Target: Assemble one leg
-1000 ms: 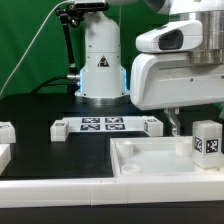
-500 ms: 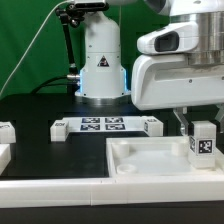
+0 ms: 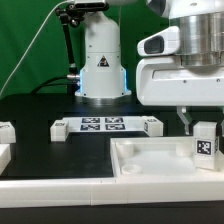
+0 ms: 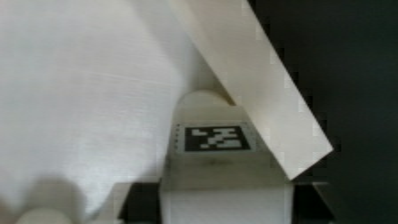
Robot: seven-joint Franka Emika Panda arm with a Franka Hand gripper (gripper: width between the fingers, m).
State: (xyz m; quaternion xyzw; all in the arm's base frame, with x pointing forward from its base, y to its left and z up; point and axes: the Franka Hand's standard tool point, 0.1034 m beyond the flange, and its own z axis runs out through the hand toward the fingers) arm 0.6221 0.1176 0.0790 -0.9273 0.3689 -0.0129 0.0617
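The leg [image 3: 207, 145] is a small white post with a black-and-white tag, standing upright at the exterior view's right, over the right end of the large white tray-like piece [image 3: 150, 158]. My gripper [image 3: 203, 128] comes down from above, with a dark finger [image 3: 185, 121] against the leg's side. In the wrist view the leg [image 4: 217, 138] fills the gap between my two dark fingers [image 4: 143, 203], which touch both of its sides. The gripper [image 4: 226, 203] is shut on the leg. The tray-like piece's flat face [image 4: 89, 90] and raised rim [image 4: 267, 80] lie beneath.
The marker board [image 3: 105, 126] lies on the black table in the middle, in front of the robot base [image 3: 102, 60]. Other white parts [image 3: 5, 132] sit at the exterior view's left edge. A white rail [image 3: 50, 186] runs along the front.
My gripper has moved toward the exterior view's right, from beside the leg to astride it. The leg has shifted slightly.
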